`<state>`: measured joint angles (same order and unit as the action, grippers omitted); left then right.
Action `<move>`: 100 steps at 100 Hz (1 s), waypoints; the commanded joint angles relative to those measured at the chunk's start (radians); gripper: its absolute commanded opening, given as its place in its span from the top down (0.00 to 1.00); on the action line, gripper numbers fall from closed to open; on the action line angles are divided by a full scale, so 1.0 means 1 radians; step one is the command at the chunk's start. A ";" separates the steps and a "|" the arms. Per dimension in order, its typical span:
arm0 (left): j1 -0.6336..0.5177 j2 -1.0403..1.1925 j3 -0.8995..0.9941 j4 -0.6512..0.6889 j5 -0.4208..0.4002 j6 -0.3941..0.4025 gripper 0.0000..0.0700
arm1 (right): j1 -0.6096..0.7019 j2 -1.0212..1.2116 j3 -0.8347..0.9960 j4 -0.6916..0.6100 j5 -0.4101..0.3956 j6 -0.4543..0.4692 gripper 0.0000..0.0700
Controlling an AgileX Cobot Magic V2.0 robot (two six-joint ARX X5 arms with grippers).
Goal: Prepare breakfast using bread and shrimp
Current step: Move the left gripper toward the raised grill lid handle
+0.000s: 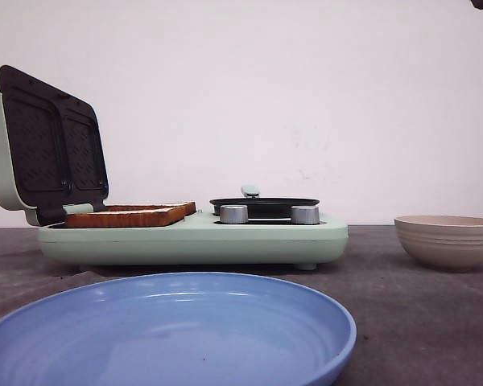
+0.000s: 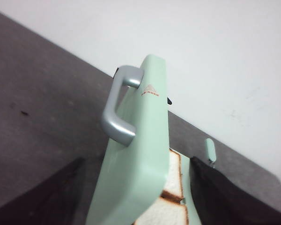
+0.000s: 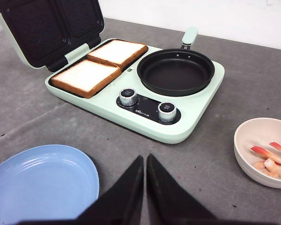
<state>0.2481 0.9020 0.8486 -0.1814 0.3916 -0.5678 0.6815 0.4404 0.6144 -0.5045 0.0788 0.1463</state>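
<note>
Nearest the robot on the grey worktop [image 3: 51, 117] sits an empty blue plate [image 1: 169, 330]. Just past its rim in the right wrist view, the right claw [image 3: 144, 161] hangs above the bare surface, its two dark fingers pressed almost tip to tip with nothing between them, aimed toward the green breakfast maker [image 3: 145, 108]. To the right stands a pale bowl [image 3: 250, 157] holding the shrimp [image 3: 270, 159]: small, curled and probably slick, so I judge a gentle pinch across the body safer than one at the tail. Farther on, the bread [image 3: 100, 63] lies as two slices side by side on the grill plate under the raised lid [image 1: 40, 145]. It looks light and soft, likely to dent; the firmer crust edge is the place to grip. Beside it is an empty black pan [image 3: 175, 71]. The left claw looks down behind the lid near its grey handle [image 2: 117, 105]; it is open.
</note>
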 commanded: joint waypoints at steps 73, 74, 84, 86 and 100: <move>0.018 0.362 0.012 0.378 0.126 -0.320 0.41 | 0.008 0.002 0.002 0.033 0.009 0.003 1.00; 0.016 0.365 0.012 0.383 0.126 -0.323 0.41 | 0.008 0.002 0.002 0.033 0.009 0.003 1.00; 0.008 0.396 0.012 0.408 0.120 -0.338 0.41 | 0.008 0.002 0.002 0.032 0.009 0.003 1.00; 0.007 0.403 0.012 0.414 0.119 -0.339 0.41 | 0.008 0.002 0.002 0.032 0.009 0.003 1.00; -0.004 0.444 0.012 0.476 0.126 -0.370 0.41 | 0.008 0.002 0.002 0.032 0.009 0.003 1.00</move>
<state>0.2474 1.3262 0.8486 0.2584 0.5098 -0.9089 0.6815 0.4404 0.6144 -0.4820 0.0830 0.1463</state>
